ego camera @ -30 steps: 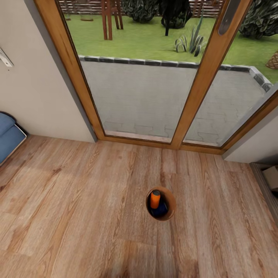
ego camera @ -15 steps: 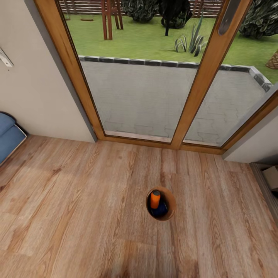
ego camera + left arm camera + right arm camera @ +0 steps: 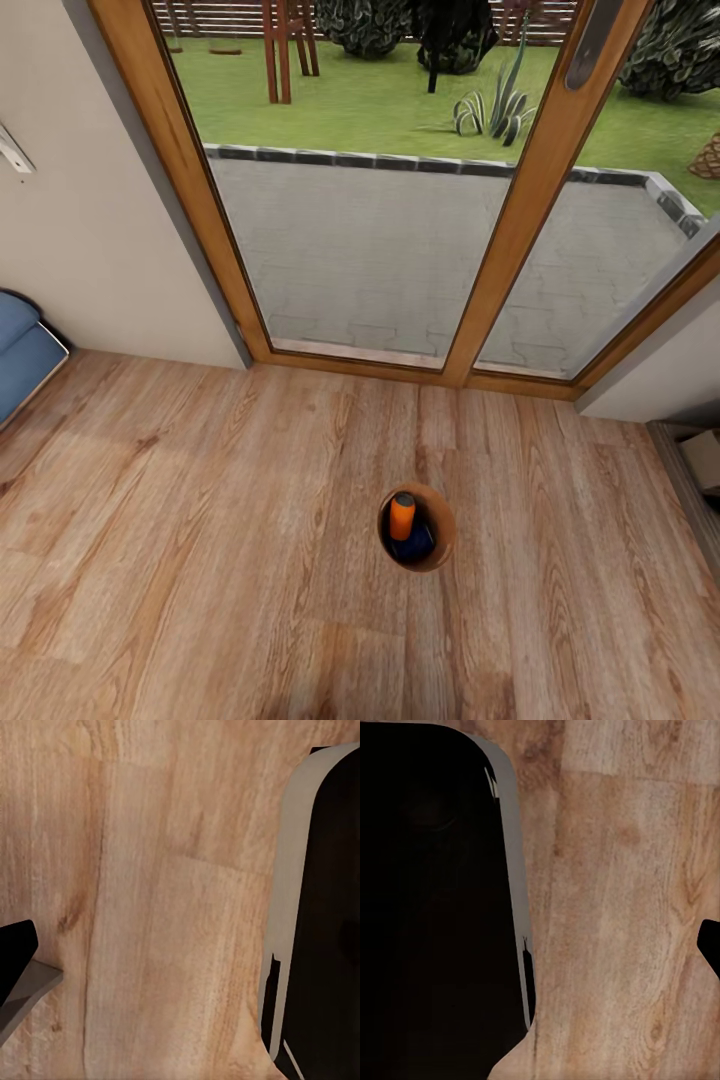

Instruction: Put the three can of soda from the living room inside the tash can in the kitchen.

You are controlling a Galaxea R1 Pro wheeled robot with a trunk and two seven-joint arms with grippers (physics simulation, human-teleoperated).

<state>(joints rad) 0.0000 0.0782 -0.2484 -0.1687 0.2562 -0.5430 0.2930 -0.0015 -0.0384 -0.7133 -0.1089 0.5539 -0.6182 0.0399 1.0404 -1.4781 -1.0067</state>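
Plank floor [image 3: 200,560] by glass doors [image 3: 380,200], bin [image 3: 440,545] hiding blue can [image 3: 412,545] beneath orange can [image 3: 402,516], fingers' state unclear.

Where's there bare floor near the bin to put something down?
Open plank floor surrounds the trash can: widest between it and the blue sofa, also up to the glass doors. The can itself is crowded, holding an orange can and a blue can.

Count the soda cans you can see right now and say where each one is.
2. An orange can stands in the bin on the plank floor, and a dark blue can lies under it in the same bin. A third may be hidden beneath them.
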